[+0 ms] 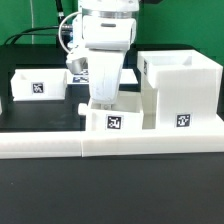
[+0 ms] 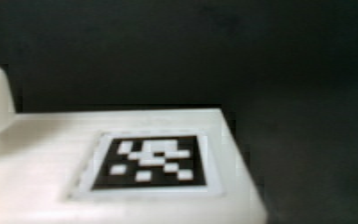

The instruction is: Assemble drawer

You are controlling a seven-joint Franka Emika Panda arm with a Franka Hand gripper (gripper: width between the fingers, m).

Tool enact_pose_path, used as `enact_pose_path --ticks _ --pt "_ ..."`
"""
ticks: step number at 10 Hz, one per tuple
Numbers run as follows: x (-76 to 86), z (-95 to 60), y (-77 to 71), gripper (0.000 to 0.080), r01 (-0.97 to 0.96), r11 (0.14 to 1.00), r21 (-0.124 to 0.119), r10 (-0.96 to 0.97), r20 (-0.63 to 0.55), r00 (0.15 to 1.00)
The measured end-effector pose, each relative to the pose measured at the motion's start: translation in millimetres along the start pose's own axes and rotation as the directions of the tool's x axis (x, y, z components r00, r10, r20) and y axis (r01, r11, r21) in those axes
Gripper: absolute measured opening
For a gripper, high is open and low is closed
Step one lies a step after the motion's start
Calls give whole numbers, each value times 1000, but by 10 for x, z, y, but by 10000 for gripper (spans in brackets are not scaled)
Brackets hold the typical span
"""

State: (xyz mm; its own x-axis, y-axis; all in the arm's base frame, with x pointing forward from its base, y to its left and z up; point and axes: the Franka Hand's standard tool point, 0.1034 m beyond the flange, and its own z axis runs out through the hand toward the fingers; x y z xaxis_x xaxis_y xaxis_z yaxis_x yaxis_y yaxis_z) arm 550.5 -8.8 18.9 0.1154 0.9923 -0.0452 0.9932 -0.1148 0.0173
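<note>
Hanging over the small tray [image 1: 96, 119] with square tag [image 1: 113, 123]: tool [image 1: 104, 98], opening impossible to tell.

Exterior frontal, mid-range; wrist close over shared tray [image 2: 155, 160].

Count from the exterior view.
- Housing [image 1: 180, 85]: 1, at right.
- Open-top trays: 2, the left tray [image 1: 20, 88] and the centre tray [image 1: 132, 122].
- Square tags [image 1: 183, 120]: about 5.
- Robot arm [image 1: 105, 50]: 1.
</note>
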Motion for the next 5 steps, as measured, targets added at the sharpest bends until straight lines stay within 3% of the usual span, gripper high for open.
enact_pose_path --ticks 3,5 --pt "0 7 -10 42 1 1000 2 -1 -1 1000" --pt "49 13 -16 42 8 1000 -14 -8 -9 1000"
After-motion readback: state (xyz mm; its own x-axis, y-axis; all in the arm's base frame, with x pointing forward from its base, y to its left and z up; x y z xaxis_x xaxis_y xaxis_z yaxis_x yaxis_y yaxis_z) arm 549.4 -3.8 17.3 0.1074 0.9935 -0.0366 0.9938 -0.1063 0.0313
